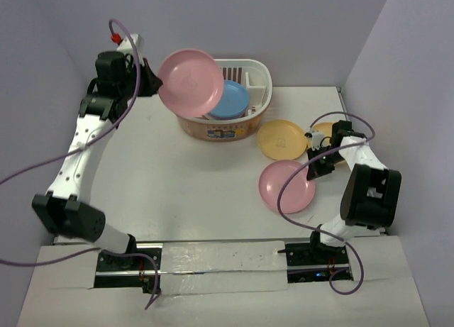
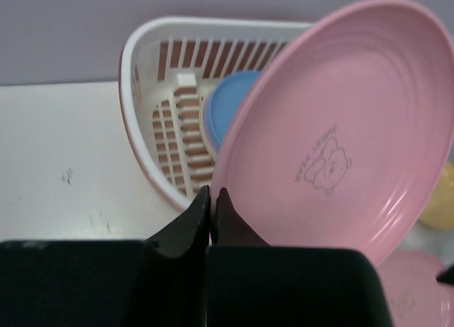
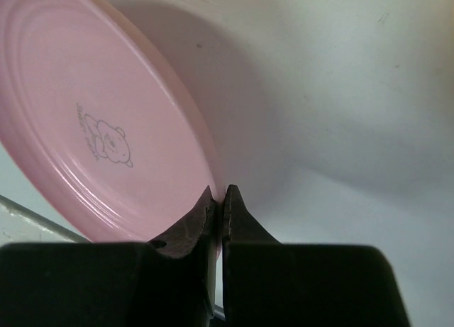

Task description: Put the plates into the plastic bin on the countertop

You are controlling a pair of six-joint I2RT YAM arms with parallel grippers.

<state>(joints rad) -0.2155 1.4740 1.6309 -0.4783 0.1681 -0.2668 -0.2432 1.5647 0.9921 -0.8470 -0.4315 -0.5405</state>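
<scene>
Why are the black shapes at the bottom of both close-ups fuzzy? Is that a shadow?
Left wrist view: the left gripper sits too near the lens, blurred; the raised pink plate is sharp. Right wrist view: right gripper likewise; the second pink plate casts a soft shadow on the countertop.

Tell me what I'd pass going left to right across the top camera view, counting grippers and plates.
left gripper → held pink plate → blue plate → yellow plate → right gripper. Left out: the plastic bin and the lower pink plate, which overlap others.
</scene>
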